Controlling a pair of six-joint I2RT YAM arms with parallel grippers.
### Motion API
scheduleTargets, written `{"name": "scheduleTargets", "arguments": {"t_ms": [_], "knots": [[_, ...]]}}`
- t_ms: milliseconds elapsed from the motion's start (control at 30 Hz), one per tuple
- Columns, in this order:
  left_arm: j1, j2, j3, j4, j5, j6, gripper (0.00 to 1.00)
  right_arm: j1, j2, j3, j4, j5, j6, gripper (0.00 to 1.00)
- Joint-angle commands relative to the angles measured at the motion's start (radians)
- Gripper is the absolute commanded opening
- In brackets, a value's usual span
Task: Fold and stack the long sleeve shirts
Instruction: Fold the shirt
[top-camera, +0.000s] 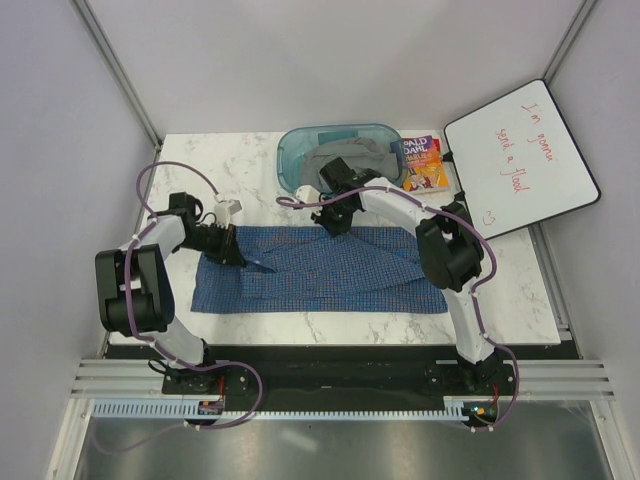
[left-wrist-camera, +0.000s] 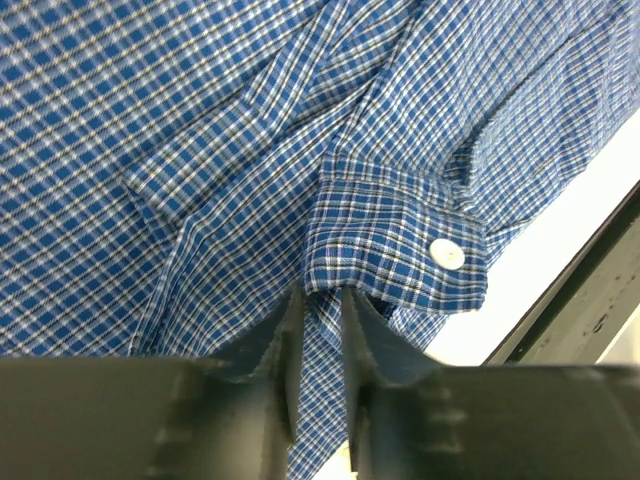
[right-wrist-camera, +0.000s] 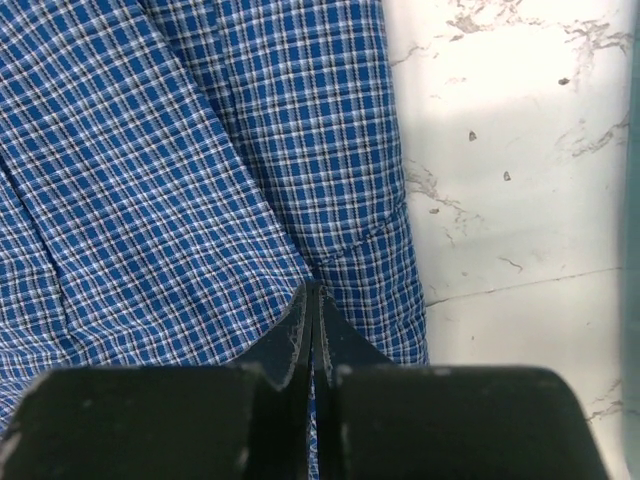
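Observation:
A blue fine-checked long sleeve shirt (top-camera: 330, 275) lies spread across the marble table. My left gripper (top-camera: 242, 256) sits over its left part. In the left wrist view this gripper (left-wrist-camera: 320, 296) is closing on the edge of a sleeve cuff (left-wrist-camera: 390, 240) with a white button (left-wrist-camera: 447, 253). My right gripper (top-camera: 336, 217) is at the shirt's far edge, near the middle. In the right wrist view it (right-wrist-camera: 313, 290) is shut on a thin fold of the shirt (right-wrist-camera: 150, 200), with bare marble to the right.
A clear blue bin (top-camera: 290, 150) holding grey cloth (top-camera: 350, 155) stands at the back, just behind the right gripper. An orange book (top-camera: 422, 162) and a whiteboard (top-camera: 520, 160) lie at the back right. The table's front edge (top-camera: 330, 345) runs close below the shirt.

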Motion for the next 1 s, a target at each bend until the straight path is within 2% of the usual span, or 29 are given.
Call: {"name": "scheduleTargets", "arguments": {"t_ms": [0, 133, 333, 433, 500, 533, 600, 633, 733, 800, 867, 933, 967], "knots": [[0.006, -0.023, 0.036, -0.013, 0.072, 0.056, 0.16, -0.019, -0.051, 0.043, 0.031, 0.027, 0.027, 0.0], [0.006, -0.069, 0.03, -0.019, 0.08, 0.087, 0.02, -0.027, -0.067, 0.039, 0.057, 0.032, 0.062, 0.0], [0.007, -0.052, 0.03, 0.014, 0.016, 0.077, 0.02, -0.032, -0.071, 0.038, 0.072, 0.013, 0.08, 0.01], [0.012, -0.048, 0.033, 0.034, -0.038, 0.06, 0.02, -0.026, -0.065, 0.055, 0.027, 0.004, 0.074, 0.23], [0.026, -0.054, 0.036, 0.054, -0.086, 0.047, 0.07, -0.026, -0.079, 0.051, 0.014, -0.001, 0.089, 0.37], [0.027, -0.055, 0.041, 0.057, -0.099, 0.046, 0.11, -0.026, -0.099, 0.049, 0.013, -0.001, 0.097, 0.51], [0.03, -0.063, 0.046, 0.065, -0.129, 0.047, 0.2, -0.026, -0.126, 0.046, 0.002, -0.005, 0.12, 0.62], [0.03, -0.064, 0.056, 0.065, -0.13, 0.049, 0.3, -0.029, -0.16, 0.045, -0.001, -0.005, 0.128, 0.63], [0.032, -0.101, 0.081, 0.07, -0.149, 0.055, 0.4, -0.042, -0.231, 0.025, -0.044, 0.001, 0.161, 0.64], [0.03, -0.127, 0.095, 0.068, -0.147, 0.063, 0.42, -0.055, -0.272, -0.024, -0.089, -0.004, 0.174, 0.63], [0.023, -0.178, 0.11, 0.033, -0.085, 0.093, 0.48, -0.078, -0.335, -0.078, -0.127, -0.004, 0.182, 0.62], [-0.035, -0.213, 0.098, -0.013, -0.084, 0.104, 0.5, -0.102, -0.389, -0.162, -0.151, -0.002, 0.186, 0.59], [-0.098, -0.216, 0.087, -0.028, -0.101, 0.122, 0.5, -0.11, -0.404, -0.19, -0.17, -0.001, 0.194, 0.58]]}}
